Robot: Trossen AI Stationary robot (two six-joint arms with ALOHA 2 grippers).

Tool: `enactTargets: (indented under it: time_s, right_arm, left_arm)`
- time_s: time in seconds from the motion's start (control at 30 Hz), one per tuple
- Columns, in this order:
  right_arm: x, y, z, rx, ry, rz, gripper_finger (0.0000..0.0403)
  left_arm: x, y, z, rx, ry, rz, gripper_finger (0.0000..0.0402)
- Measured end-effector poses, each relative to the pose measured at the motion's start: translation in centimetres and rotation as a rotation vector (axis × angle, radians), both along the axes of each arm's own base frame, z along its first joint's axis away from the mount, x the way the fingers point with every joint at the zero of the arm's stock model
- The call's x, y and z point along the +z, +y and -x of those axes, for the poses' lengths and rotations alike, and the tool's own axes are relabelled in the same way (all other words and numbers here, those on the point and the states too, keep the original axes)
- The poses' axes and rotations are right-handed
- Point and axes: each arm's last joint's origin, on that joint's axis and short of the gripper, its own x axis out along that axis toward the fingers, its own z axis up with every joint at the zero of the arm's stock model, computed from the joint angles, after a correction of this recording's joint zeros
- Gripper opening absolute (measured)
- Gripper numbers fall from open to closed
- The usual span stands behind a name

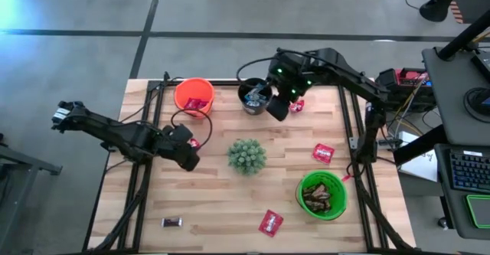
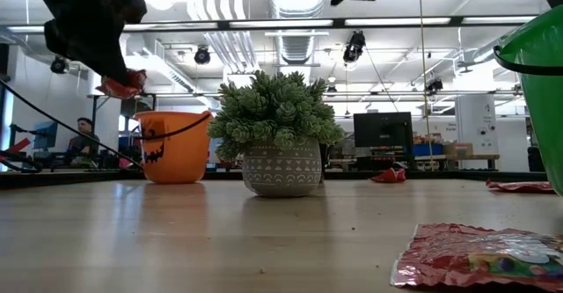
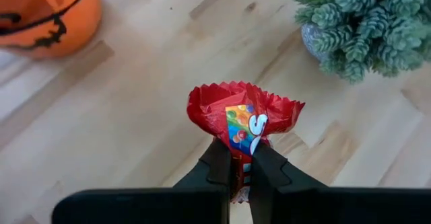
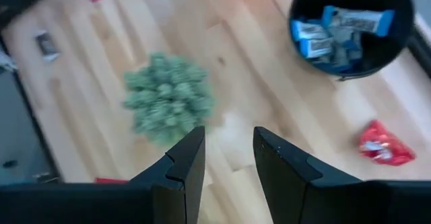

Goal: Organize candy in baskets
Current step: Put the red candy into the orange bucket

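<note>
Bare wood lies open between the orange bucket (image 1: pixel 194 96) and the potted plant (image 1: pixel 246 155); the plant blocks the table's centre; the right arm (image 1: pixel 337 67) crowds the black bucket (image 1: pixel 253 96); loose red candies (image 1: pixel 322 153) dot the stretch toward the green bucket (image 1: pixel 322 195).

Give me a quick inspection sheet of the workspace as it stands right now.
Surface: wooden table.
Job's things: orange bucket holds red candy; black bucket blue; green bucket brown. Loose: red candies; dark candy.
Clutter: potted plant mid-table.
Grippers: left gripper shut on red candy; right gripper open, empty, near black bucket.
Cables: black cable by orange bucket.
Surroundings: keyboard, person in the background.
</note>
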Motion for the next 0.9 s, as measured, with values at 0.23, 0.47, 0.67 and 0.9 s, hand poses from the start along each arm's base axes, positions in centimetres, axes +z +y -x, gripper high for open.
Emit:
enactTargets:
  time_s: [0.23,0.47,0.67,0.9]
  right_arm:
    - [1.5,3.1,1.0,0.076,-0.049,0.006,0.0118]
    - [0.7,4.6,-0.1,0.126,-0.012,0.104,0.0118]
    - [-0.5,4.4,-1.4,0.139,0.029,0.113,0.0118]
    - [-1.4,4.3,-2.4,0.201,0.052,0.142,0.0118]
  left_arm:
    - [0.9,0.2,-0.3,-0.105,-0.077,-0.122,0.0]
    - [2.3,0.7,-0.3,-0.129,-0.201,-0.154,0.0]
    - [3.1,2.2,0.2,0.022,-0.247,-0.284,0.0]
    - [3.6,5.1,0.5,0.163,-0.241,-0.33,0.0]
